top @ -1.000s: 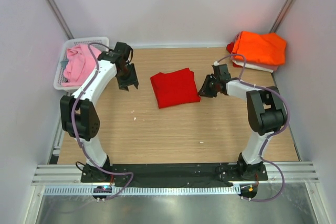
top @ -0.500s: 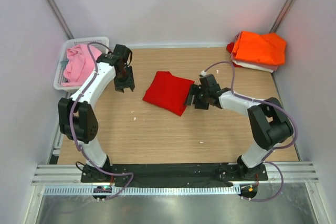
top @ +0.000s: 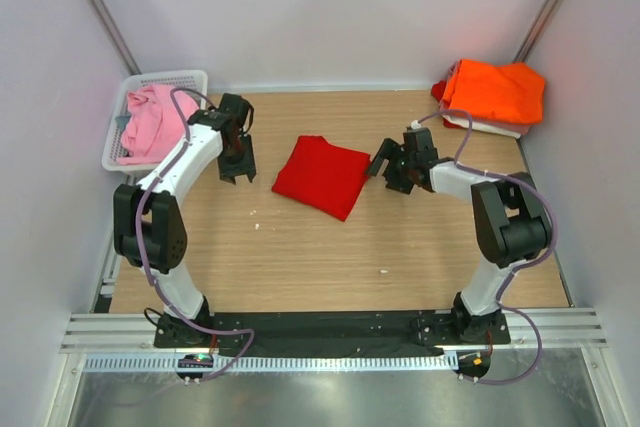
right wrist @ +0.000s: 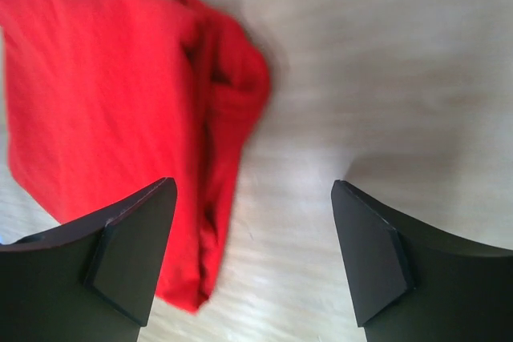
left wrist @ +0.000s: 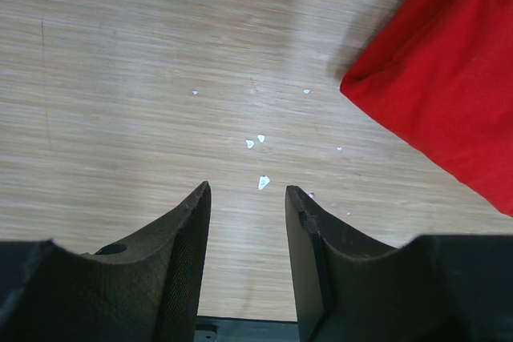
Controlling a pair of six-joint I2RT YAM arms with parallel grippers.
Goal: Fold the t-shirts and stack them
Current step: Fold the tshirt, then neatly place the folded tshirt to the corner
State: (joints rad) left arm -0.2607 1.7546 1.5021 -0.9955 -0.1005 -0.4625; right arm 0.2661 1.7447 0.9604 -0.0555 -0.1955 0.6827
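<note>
Red t-shirt [top: 322, 176] is left folded on the table [top: 330, 247], not yet stacked on the far-right orange pile [top: 495, 92], pink one [top: 150, 122] is unfolded in basket [top: 112, 152], and left claw [left wrist: 247, 190] and right claw [right wrist: 252, 190] are held open, empty.

red t-shirt [left wrist: 449, 78] cut off at left wrist view's edge, white t-shirt [top: 495, 128] mostly hidden under orange t-shirt [top: 497, 90]

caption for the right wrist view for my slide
Open right end effector above the table, at the edge of the folded red t-shirt.
</note>
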